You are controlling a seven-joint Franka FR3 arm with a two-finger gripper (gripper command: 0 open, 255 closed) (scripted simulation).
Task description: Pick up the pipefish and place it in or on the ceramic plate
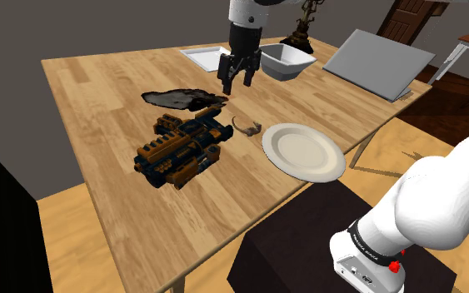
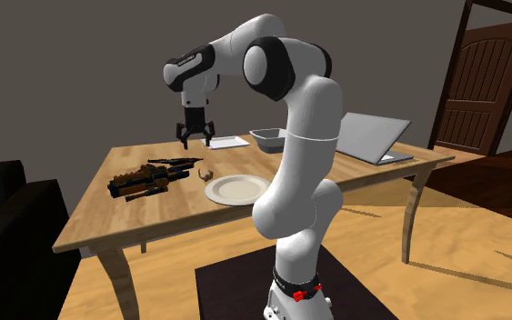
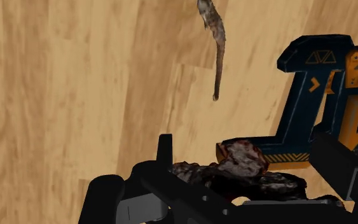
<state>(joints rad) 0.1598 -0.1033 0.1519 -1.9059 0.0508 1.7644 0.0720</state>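
Where the arm drops from the shoulder view's top centre, the gripper (image 1: 238,83) points straight down, fingers apart, empty.

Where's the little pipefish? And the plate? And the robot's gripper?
pipefish (image 3: 220,54): wrist view, middle of its thin body.
plate (image 1: 303,152): shoulder view, bare centre of the dish.
gripper (image 1: 238,86): shoulder view, midway between its open fingertips.

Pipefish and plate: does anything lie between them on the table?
No. In the shoulder view, only bare wooden tabletop separates the pipefish from the plate; the orange-and-dark toy lies on the pipefish's far side.
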